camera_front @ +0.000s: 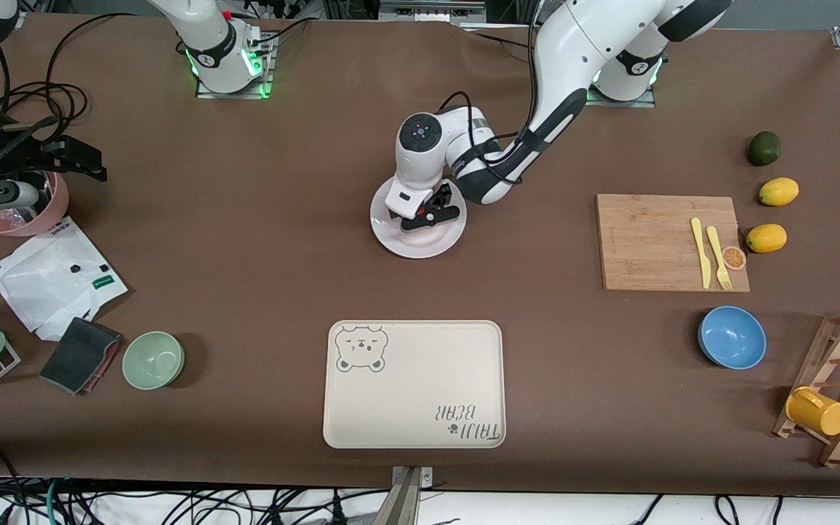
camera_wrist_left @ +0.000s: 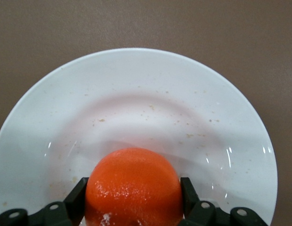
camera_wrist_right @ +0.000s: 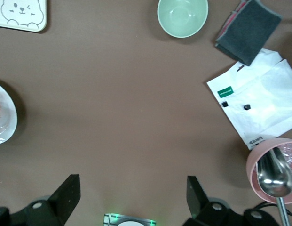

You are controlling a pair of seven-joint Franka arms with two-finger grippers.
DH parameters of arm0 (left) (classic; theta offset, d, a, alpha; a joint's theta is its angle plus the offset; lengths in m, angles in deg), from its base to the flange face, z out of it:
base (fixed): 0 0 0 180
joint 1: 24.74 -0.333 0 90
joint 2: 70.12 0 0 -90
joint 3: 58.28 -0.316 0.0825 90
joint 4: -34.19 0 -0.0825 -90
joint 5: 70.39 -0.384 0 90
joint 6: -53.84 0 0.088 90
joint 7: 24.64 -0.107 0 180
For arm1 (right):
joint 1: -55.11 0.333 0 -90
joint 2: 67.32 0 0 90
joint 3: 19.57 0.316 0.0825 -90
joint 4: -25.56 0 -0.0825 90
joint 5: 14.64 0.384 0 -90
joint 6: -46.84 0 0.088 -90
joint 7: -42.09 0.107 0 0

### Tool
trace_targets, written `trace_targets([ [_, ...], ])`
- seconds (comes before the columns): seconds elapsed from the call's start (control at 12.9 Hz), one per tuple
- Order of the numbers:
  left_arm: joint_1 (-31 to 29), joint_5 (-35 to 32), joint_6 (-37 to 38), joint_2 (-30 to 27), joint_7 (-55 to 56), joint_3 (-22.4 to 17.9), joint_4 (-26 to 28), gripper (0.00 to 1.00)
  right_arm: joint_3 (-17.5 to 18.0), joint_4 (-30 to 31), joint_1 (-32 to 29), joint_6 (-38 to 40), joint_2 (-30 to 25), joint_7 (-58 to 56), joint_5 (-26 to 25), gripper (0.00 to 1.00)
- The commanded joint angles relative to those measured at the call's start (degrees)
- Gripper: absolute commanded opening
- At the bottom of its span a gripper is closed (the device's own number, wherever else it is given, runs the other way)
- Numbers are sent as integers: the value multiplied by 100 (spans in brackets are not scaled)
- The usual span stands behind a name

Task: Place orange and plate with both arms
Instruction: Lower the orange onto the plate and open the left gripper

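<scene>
The white plate lies mid-table, toward the robots' bases from the bear-print tray. The orange rests on the plate's inner surface. My left gripper is down on the plate, its two black fingers standing against either side of the orange. In the front view the wrist hides most of the fruit. My right gripper waits at the right arm's end of the table, by the pink bowl, open and empty. Its wrist view catches a sliver of the plate.
The cream tray lies nearer the camera than the plate. A green bowl, a grey cloth, a white bag and a pink bowl with a spoon sit at the right arm's end. A cutting board, a blue bowl and lemons sit at the left arm's end.
</scene>
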Motion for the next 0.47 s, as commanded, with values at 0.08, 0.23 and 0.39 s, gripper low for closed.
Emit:
trace_targets([
  [0.08, 38, -193, 12, -9, 83, -51, -133, 100, 15, 139, 12, -3, -56, 57, 413, 100],
  [0.23, -41, -184, 161, -201, 39, -17, -142, 100, 33, 166, 12, -3, -56, 39, 440, 100],
  [0.39, -199, -70, 477, -465, -390, 27, -151, 100, 86, 192, 12, -20, -39, 39, 763, 100],
])
